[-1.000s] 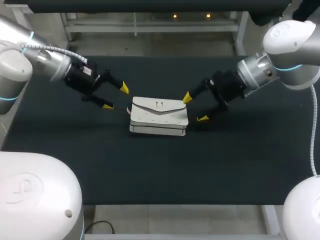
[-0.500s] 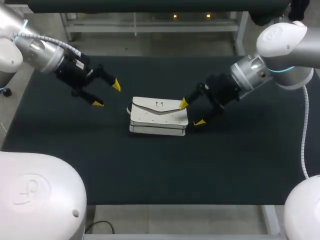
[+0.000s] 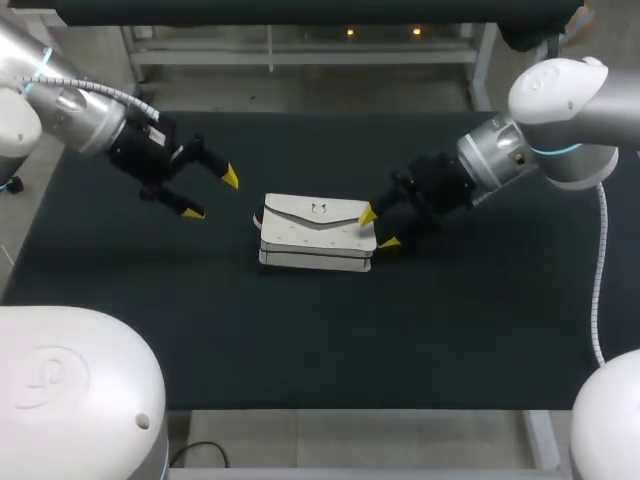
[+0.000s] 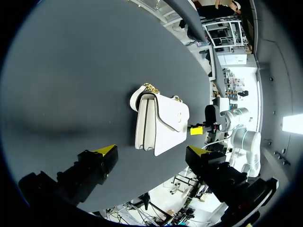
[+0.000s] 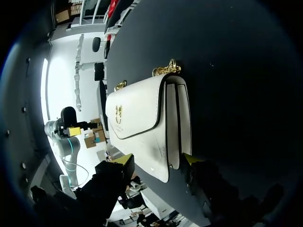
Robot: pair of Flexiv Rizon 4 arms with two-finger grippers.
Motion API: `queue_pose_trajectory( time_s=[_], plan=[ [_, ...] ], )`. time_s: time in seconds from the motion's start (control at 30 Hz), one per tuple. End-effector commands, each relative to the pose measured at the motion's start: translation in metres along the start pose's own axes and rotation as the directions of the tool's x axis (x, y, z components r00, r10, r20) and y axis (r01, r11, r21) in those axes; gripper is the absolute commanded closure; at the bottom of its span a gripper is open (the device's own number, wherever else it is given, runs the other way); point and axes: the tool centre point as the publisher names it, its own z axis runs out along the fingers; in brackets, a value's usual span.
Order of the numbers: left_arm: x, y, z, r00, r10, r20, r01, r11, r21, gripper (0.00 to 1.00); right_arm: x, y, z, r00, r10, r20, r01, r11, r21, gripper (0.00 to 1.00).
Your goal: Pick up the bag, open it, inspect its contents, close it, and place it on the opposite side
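Observation:
A white flap bag with a gold clasp and chain lies flat in the middle of the black table. My right gripper is at the bag's right end. In the right wrist view the bag sits between the fingers of my right gripper, one yellow tip on the flap and the other against the underside edge, and it is still closing on the bag's end. My left gripper hangs open to the left of the bag, clear of it. In the left wrist view the bag lies ahead of my left gripper.
The bag's gold chain pokes out at its far top edge. Dark cloth stretches around the bag on all sides, with wide free room toward the front edge.
My right gripper slid in toward the bag's right end and its fingers closed in on it. My left arm drew back to the left, away from the bag, still open.

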Motion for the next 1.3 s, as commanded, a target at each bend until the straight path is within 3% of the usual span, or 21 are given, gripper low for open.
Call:
queue_pose_trajectory(
  time_s=[0.03,0.1,0.33,0.63,1.1,1.2,1.3],
  plan=[
    [-0.0008,0.0015,0.0001,1.0,-0.003,0.0,0.003,1.0,0.004,0.0,-0.0016,0.0042,0.0051,1.0,0.0,-0.017,0.0,1.0,-0.007,0.44],
    [-0.0013,0.0013,0.0001,1.0,-0.005,0.0,0.005,1.0,0.004,0.0,-0.0013,0.0061,0.0066,1.0,0.004,-0.025,-0.004,1.0,-0.014,0.51],
    [-0.0032,0.0007,-0.0005,1.0,-0.013,0.003,0.013,1.0,0.009,0.0,-0.0018,0.0083,0.0084,1.0,0.007,-0.025,-0.007,1.0,-0.019,0.59],
    [-0.005,-0.0007,-0.0007,1.0,-0.018,0.005,0.018,1.0,0.011,0.0,-0.0055,0.0101,0.0093,0.999,0.006,-0.045,-0.008,0.999,-0.036,0.64],
    [-0.0056,-0.0043,0.0018,1.0,-0.027,0.008,0.027,1.0,0.004,0.0,-0.0072,0.0114,0.0086,0.997,0.012,-0.073,-0.016,0.998,-0.056,0.89],
    [-0.0055,-0.0046,0.0018,1.0,-0.027,0.008,0.027,1.0,0.004,0.0,-0.0071,0.0122,0.0093,0.997,0.013,-0.075,-0.018,0.998,-0.056,1.0],
    [-0.0053,-0.0049,0.0013,1.0,-0.026,0.011,0.026,1.0,0.005,0.0,-0.0072,0.0129,0.0093,0.997,0.013,-0.077,-0.017,0.998,-0.056,1.0]
  ],
)
